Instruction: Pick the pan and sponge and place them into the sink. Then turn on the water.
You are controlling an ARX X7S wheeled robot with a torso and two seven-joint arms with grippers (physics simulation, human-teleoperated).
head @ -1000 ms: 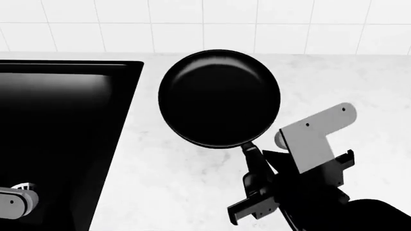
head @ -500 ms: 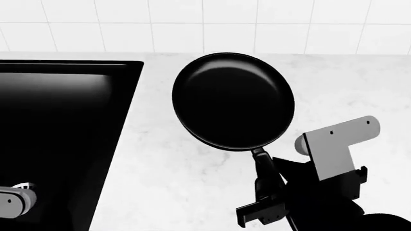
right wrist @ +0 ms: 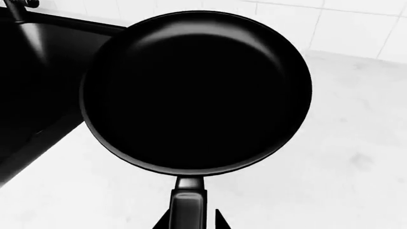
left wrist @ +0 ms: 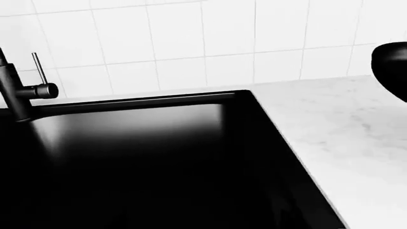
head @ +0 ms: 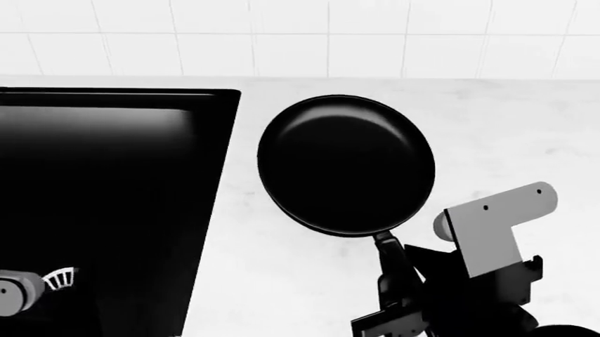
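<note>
gripping the pan (head: pixel 346 165) handle – right tool (head: pixel 401 309) clamped, marble counter (head: pixel 281 281) between it and sink (head: pixel 112 196), left tool's state unclear

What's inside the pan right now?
Nothing shows inside the pan: in the right wrist and head views its black bowl looks bare, with no sponge in it. The right gripper holds its handle. The counter beneath the pan is bare.

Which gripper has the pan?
The right gripper, clamped on the pan handle. The left gripper hangs free over the sink.
</note>
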